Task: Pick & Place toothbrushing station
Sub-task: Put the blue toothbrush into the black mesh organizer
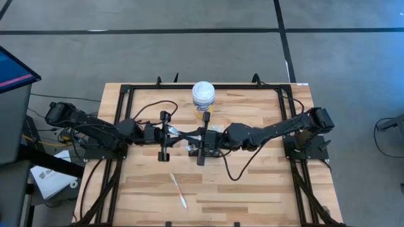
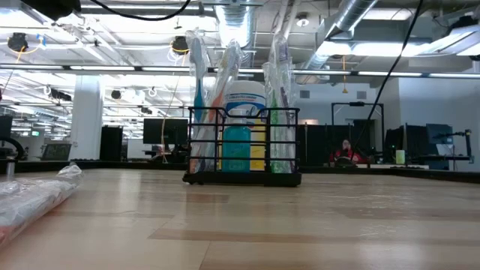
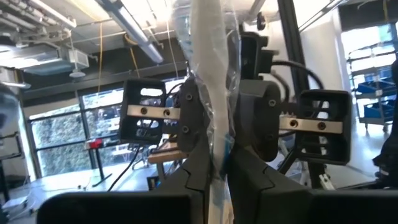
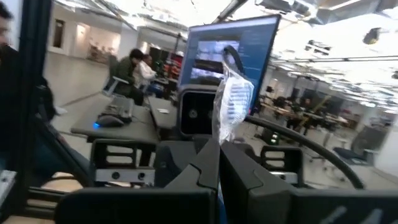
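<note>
Both pincers meet at the middle of the wooden table [image 1: 252, 189]. Left gripper [image 3: 216, 163] has its dark fingers pressed on a toothbrush in clear crinkled plastic wrap [image 3: 208, 81], upright between them. Right gripper [image 4: 219, 163] is closed on the same wrapped toothbrush [image 4: 231, 102]. Under and between them stands the black wire-mesh holder [image 2: 244, 146], a low open box with wrapped brushes inside. Just beyond it stands a white round canister [image 1: 203, 98]. Nearer, another wrapped brush [image 1: 178, 191] lies flat.

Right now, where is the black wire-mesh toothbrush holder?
In the low view the holder stands upright mid-table with wrapped toothbrushes in it. From above it sits at the table's centre, between the two arms, just in front of the white canister.
</note>
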Controlling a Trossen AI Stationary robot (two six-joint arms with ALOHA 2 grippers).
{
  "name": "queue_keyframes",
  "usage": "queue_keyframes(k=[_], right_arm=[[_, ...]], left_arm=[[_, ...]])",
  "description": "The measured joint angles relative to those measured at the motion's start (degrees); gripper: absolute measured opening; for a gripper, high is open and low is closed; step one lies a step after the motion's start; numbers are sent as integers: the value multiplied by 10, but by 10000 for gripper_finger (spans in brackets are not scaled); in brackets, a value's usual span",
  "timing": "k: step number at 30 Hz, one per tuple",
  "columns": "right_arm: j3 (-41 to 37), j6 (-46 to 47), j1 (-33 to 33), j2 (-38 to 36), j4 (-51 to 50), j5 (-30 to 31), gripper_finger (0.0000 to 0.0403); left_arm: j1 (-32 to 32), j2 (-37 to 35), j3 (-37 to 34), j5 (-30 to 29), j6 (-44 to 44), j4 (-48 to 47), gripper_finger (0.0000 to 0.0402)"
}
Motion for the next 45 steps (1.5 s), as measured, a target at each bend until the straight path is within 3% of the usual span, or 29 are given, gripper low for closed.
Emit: queue_keyframes(k=[6,13,19,28,36,45], right_arm=[[0,-29,11,-12,-26,66,6],[0,-32,29,-50,-98,116,44],[0,-1,35,-73,-156,126,58],[0,9,57,-74,-210,129,58],[0,19,81,-74,-219,129,59],[0,40,94,-74,-266,129,59]], left_arm=[[0,-13,0,-9,2,-31,17],[4,-61,0,-36,2,-119,17],[13,-99,0,-57,2,-171,17],[72,-96,0,-59,-7,-222,17],[125,-88,0,-6,-46,-247,17],[144,-37,0,28,-56,-255,17]])
